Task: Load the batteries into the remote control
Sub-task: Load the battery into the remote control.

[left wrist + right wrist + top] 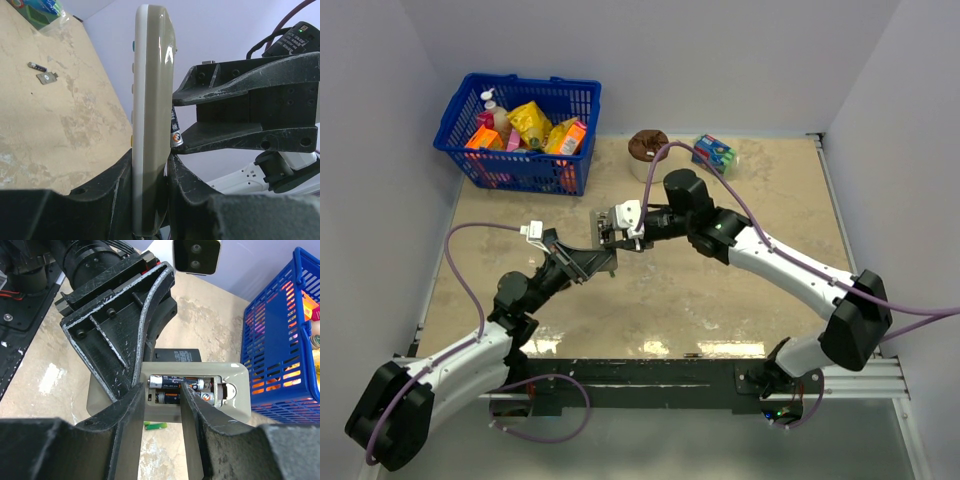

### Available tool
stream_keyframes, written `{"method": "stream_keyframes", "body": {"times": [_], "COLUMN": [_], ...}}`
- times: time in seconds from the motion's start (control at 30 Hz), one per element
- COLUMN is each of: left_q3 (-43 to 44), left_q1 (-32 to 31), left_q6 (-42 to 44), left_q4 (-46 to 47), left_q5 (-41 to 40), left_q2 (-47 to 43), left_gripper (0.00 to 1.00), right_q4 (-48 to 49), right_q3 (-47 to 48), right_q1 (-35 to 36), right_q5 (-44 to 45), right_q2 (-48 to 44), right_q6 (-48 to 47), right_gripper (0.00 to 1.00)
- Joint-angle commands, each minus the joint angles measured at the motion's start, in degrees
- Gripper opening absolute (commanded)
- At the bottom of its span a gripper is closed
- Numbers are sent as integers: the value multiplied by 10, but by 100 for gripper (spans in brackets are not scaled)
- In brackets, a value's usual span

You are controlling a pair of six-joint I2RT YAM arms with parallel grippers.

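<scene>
1 overhead camera looks down on the table point(720, 290); 2 close wrist cameras share the remote control point(150, 125).

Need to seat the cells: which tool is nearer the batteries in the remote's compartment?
Right. The right tool has its fingertips at the batteries; the left tool clamps the remote control beside the compartment.

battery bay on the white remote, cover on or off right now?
Off. Right wrist view shows the remote control with its back bay uncovered, two batteries lying side by side inside.
</scene>
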Motion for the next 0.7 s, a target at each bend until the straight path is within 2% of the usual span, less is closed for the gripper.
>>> {"method": "stream_keyframes", "body": {"times": [0.0, 0.47, 0.67], "left_q3": [20, 9, 8], "left_q1": [1, 2, 3], "left_q6": [0, -13, -17], "left_q4": [48, 44, 46], "left_q5": [12, 0, -1], "left_q2": [-3, -6, -6], "left_gripper": [0, 0, 0], "right_q4": [18, 17, 53], "right_q3": [16, 16, 4], "right_q1": [6, 7, 7], "right_q5": [-10, 6, 3], "right_q2": [5, -5, -14], "right_q6": [4, 12, 35], "right_gripper": [37, 39, 42]}}
